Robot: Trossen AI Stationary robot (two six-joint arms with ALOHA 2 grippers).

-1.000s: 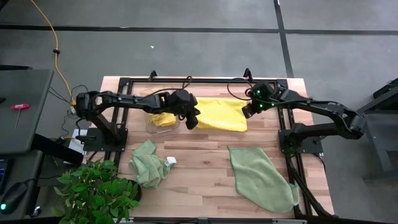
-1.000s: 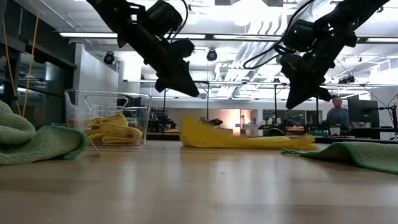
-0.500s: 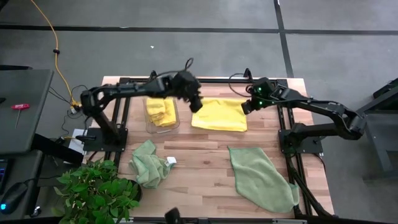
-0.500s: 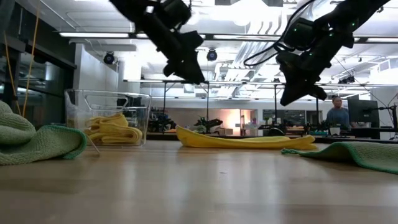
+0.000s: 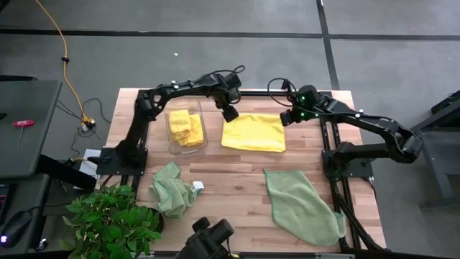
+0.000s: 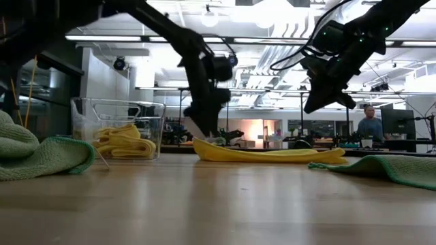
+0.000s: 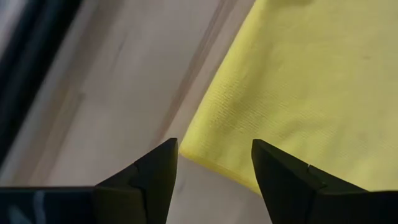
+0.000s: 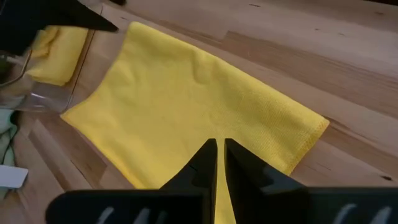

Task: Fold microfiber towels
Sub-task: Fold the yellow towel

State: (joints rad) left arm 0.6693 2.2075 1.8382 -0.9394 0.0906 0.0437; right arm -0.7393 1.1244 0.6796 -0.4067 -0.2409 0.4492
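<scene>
A yellow microfiber towel [image 5: 253, 132] lies folded flat on the table's far middle. My left gripper [image 7: 214, 168] is open and points steeply down, close over the towel's far left corner [image 7: 205, 134]. One finger stands on each side of that corner, and no touch shows. My right gripper [image 8: 219, 155] is shut with nothing in it. It hangs well above the towel's far right corner [image 5: 286, 119]. A crumpled green towel [image 5: 171, 188] lies near left, and a spread green towel [image 5: 302, 205] lies near right.
A clear bin [image 5: 187, 129] with folded yellow towels stands just left of the yellow towel. A leafy plant [image 5: 111, 223] sits at the near left corner. A dark object [image 5: 212, 234] pokes up at the table's near edge. Black frame rails [image 5: 237, 93] run along the far edge.
My left gripper has swung from the towel's left edge beside the bin toward the table's far edge. It has tipped to point steeply down and sunk close over the towel's far left corner. The towel's left end, raised a second ago, has dropped, but its tip still curls up.
</scene>
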